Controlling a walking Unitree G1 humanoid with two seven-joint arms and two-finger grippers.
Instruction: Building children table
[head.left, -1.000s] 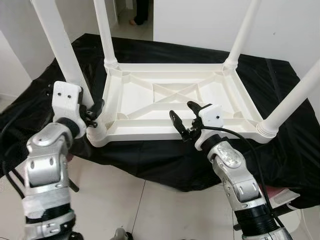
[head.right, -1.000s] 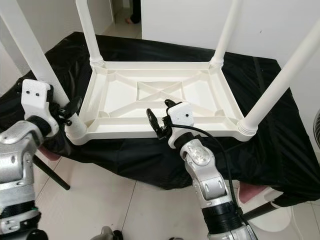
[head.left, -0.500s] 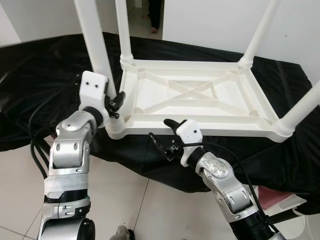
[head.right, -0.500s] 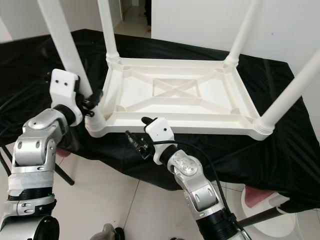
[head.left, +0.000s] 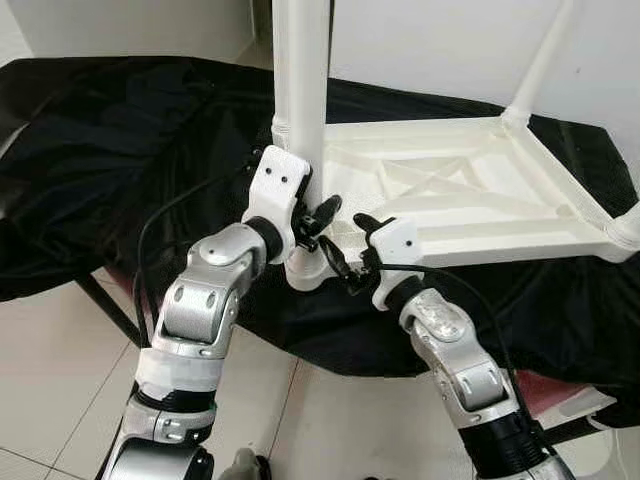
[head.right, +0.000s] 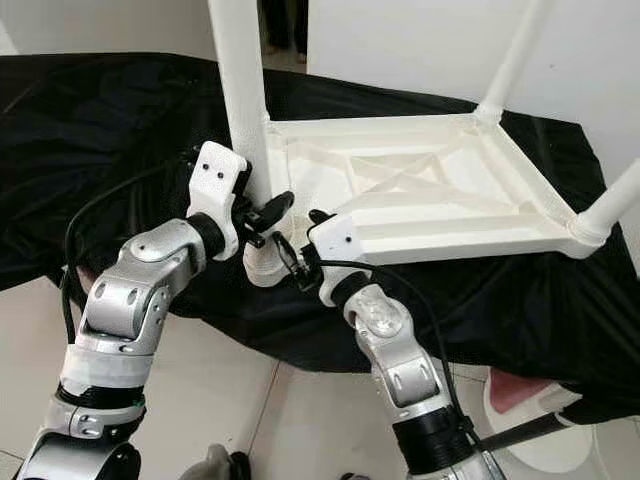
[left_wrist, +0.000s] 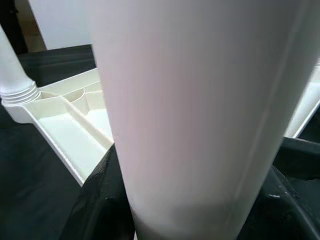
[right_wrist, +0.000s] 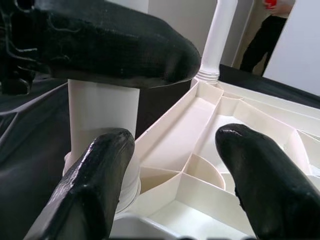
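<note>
White children's table (head.left: 470, 190) lies upside down on a black-draped tabletop (head.left: 120, 160), legs pointing up. At its near corner leg (head.left: 300, 120), the left claw (head.left: 318, 222) pinches the leg's base; the right claw (head.left: 352, 250) hovers spread just beside it. Pale floor tiles (head.left: 50, 380) lie below.

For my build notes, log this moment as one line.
left gripper: shut on table leg | right gripper: open beside leg base | table: upside down on black cloth
</note>
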